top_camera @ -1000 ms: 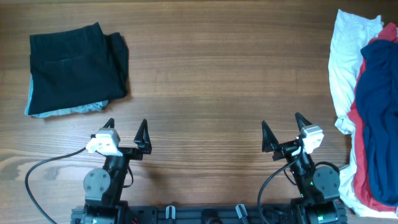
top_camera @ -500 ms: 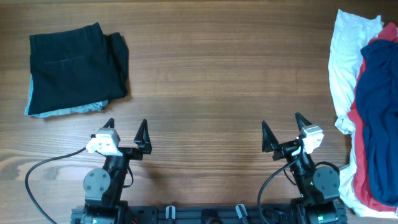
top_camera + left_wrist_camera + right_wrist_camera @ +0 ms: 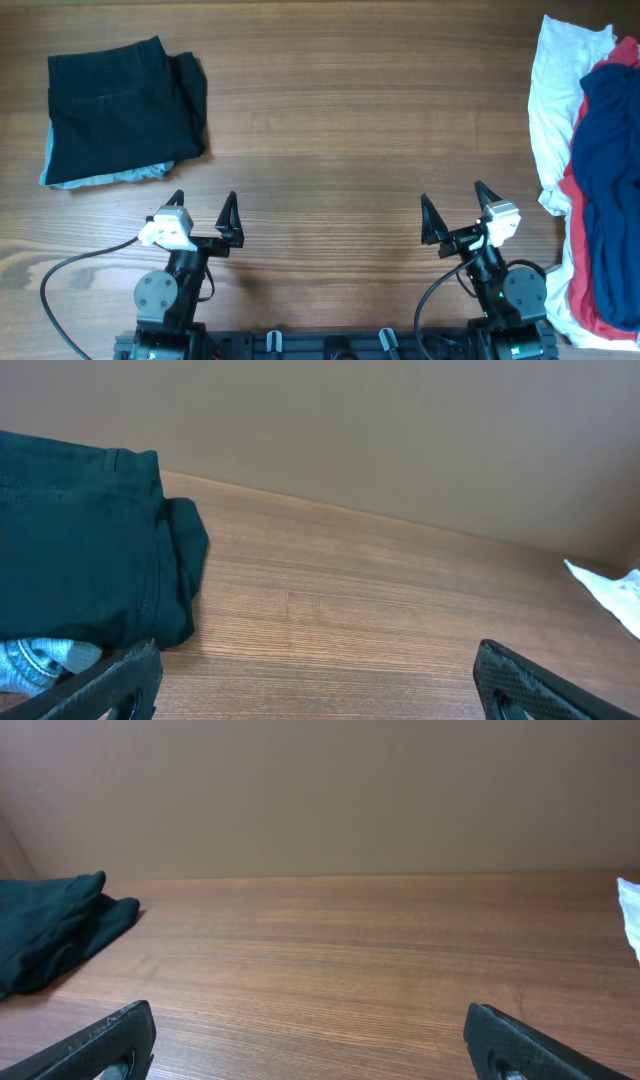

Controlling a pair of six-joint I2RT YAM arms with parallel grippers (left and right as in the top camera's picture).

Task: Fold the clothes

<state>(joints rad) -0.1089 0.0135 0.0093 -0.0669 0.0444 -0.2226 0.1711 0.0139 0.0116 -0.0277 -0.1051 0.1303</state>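
Note:
A pile of clothes lies at the table's right edge: a dark blue shirt [image 3: 608, 190] on top of a red garment [image 3: 578, 250] and a white one [image 3: 552, 110]. At the far left sits a folded black garment [image 3: 122, 108] over a light grey-blue piece [image 3: 100, 178]; the black one also shows in the left wrist view [image 3: 85, 550] and the right wrist view [image 3: 50, 925]. My left gripper [image 3: 203, 206] and right gripper [image 3: 452, 204] rest near the front edge, both open and empty, the left one close to the black pile. A white cloth corner [image 3: 610, 588] shows at the left wrist view's right.
Bare wooden table [image 3: 330, 130] spans the room between the two piles. A black cable [image 3: 75, 265] loops by the left arm's base. A plain wall [image 3: 320, 790] stands behind the table's far edge.

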